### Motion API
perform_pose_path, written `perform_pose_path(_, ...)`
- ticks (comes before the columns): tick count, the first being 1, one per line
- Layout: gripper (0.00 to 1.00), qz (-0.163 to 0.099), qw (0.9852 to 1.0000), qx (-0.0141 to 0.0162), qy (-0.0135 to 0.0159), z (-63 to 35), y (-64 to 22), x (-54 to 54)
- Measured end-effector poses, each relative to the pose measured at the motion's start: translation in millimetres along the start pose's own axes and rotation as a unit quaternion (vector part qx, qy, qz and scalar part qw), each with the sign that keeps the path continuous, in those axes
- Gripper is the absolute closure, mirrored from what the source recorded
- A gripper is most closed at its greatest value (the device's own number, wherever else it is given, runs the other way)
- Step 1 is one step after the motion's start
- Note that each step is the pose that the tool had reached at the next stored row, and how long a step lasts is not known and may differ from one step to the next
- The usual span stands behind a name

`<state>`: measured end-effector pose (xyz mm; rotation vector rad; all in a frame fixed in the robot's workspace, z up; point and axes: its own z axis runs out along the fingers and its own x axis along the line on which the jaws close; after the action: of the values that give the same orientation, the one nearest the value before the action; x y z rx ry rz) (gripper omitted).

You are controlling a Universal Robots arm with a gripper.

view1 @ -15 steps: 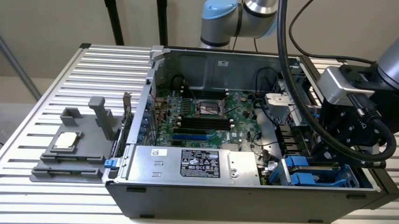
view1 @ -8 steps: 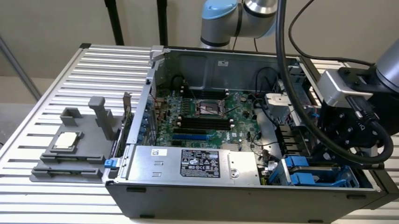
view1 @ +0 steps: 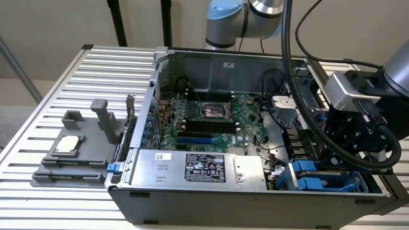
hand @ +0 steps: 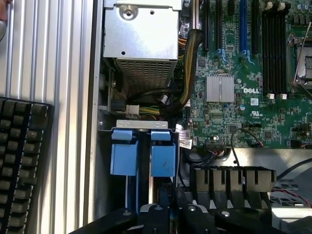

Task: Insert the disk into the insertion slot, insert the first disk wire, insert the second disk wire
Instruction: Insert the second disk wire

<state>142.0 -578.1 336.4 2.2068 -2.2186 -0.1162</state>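
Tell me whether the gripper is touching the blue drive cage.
Cannot tell. In the wrist view the gripper sits right over the blue drive cage, but its black body hides where they would meet; the exterior view hides it too.

Bright blue insertion slot point(hand: 142, 158); green motherboard point(hand: 253, 73); silver power-supply box point(view1: 198, 167) with black label; black keyboard point(hand: 22, 161); white ribbed table point(view1: 102, 72).

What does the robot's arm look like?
The arm is shiny silver with a light blue cap on its joint. A thick black cable hangs along it. Near the end sits a silver-grey box on a black gripper body.
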Motion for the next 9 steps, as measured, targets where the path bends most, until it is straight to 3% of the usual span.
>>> perform_pose_path(4,0.82,0.0,1.0,-0.0003,-0.0005,-6.2,0.4,-0.3)
perform_pose_path(5,0.75,0.0,1.0,-0.0003,0.0001,-10.2,0.6,-0.4)
perform_pose_path(9,0.75,0.0,1.0,-0.0003,-0.0001,-18.0,4.4,-0.2)
